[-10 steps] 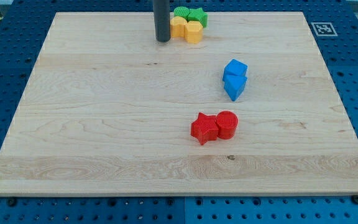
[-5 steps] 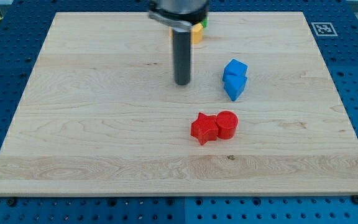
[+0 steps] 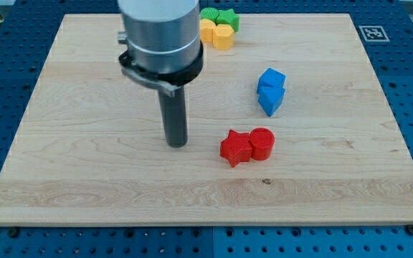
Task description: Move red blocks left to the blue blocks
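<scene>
A red star block [image 3: 235, 147] and a red cylinder [image 3: 262, 142] sit touching each other, right of the board's middle and toward the view's bottom. Two blue blocks [image 3: 271, 91] sit stacked close together above them, toward the view's right. My tip [image 3: 176, 143] rests on the board to the left of the red star, a short gap away, and well down-left of the blue blocks. The rod and its grey mount rise toward the view's top.
Two yellow blocks [image 3: 216, 33] and two green blocks [image 3: 219, 17] cluster at the board's top edge. A tag marker [image 3: 372, 32] sits at the wooden board's [image 3: 84, 172] top right corner. Blue perforated table surrounds the board.
My tip has moved from beside the yellow blocks at the view's top down across the board, and now stands left of the red star. No block has moved.
</scene>
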Tool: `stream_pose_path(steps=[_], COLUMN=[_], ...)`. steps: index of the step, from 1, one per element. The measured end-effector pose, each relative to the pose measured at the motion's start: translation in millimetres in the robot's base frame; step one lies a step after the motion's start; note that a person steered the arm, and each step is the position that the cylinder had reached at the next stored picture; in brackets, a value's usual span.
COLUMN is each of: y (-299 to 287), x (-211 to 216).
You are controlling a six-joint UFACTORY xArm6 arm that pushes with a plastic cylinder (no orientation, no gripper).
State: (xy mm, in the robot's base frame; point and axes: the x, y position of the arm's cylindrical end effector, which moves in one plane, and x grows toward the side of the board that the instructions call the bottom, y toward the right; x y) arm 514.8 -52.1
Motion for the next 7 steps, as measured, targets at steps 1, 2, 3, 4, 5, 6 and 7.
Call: stream_pose_path(steps=[1, 2, 3, 4, 5, 6, 7], y=[29, 66, 79, 79, 79, 79, 89], x=[29, 39, 21, -22, -33, -2, 38])
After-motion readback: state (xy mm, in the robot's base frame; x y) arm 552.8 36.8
